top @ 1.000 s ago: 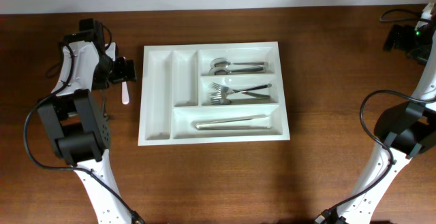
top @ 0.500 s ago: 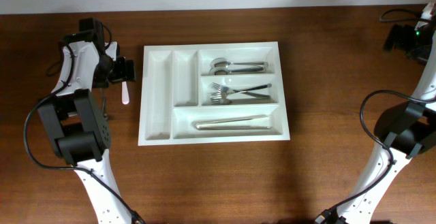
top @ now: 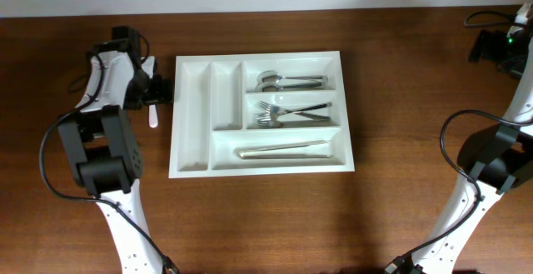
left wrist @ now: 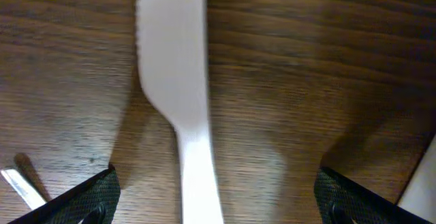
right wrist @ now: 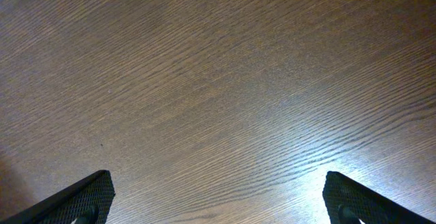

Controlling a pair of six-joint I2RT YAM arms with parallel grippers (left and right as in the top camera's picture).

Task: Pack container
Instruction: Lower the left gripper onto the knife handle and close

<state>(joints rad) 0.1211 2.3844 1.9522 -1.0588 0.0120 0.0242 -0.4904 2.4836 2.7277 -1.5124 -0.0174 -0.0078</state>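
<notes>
- Container [top: 190,116]: white plastic cutlery tray, flat on the table [top: 266,216], in the middle between the two arms and a little short of the far edge.
- Layout: two narrow upright compartments on its left side. On the right are two shorter horizontal compartments, with one long horizontal one along its near side.
- Contents: spoons [top: 287,81] in the far right compartment and forks [top: 287,112] in the one below it. Long silver cutlery [top: 283,150] lies in the near compartment; its kind is not clear from overhead.
- White plastic knife [left wrist: 174,60]: lies flat on the table just beside the container's left wall, apart from it. One edge of the blade is serrated.
- Left hand [left wrist: 216,200]: over the far-left part of the table, directly above the plastic knife. It is spread wide, one finger on either side of the handle, neither touching it. Nothing is gripped.
- Left wrist view: a sliver of the container's white wall shows at the lower right. A small shiny object [left wrist: 19,183] shows at the lower left, too little of it in view to name.
- Right hand [right wrist: 218,200]: near the table's far-right corner, well apart from the container. Its fingers are spread wide over bare wood and hold nothing.
</notes>
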